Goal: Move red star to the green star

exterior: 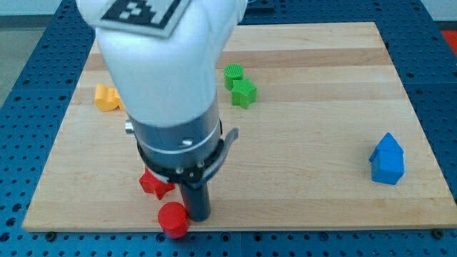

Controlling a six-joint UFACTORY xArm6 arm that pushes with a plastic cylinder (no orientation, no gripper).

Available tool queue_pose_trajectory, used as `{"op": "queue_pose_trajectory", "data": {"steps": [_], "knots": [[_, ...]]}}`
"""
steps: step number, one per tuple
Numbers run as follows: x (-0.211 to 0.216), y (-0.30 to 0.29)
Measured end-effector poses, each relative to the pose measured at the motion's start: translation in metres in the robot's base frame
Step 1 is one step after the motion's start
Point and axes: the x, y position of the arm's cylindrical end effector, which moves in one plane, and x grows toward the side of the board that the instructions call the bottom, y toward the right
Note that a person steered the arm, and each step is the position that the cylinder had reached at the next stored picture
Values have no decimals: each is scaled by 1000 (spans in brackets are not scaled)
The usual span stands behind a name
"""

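Observation:
The red star [155, 185] lies near the board's bottom edge, left of centre, partly hidden by the arm. The green star [244, 92] sits in the upper middle of the board, just below a green round block [233, 73]. My tip [199, 215] rests on the board just right of the red star and right next to a red round block [173, 219]. The arm's white body hides the board above the red star.
A yellow block [106, 98] sits at the view's left, partly hidden by the arm. A blue triangle and a blue cube stand touching at the view's right. The wooden board [321, 128] lies on a blue perforated table.

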Motion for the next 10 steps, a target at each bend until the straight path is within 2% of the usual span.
{"op": "queue_pose_trajectory", "data": {"steps": [2, 3, 4, 5, 6, 7, 8, 9, 10], "knots": [[3, 4], [3, -72], [-42, -96], [-105, -96], [-107, -93], [-66, -149], [-53, -80], [-104, -13], [-117, 5]]}}
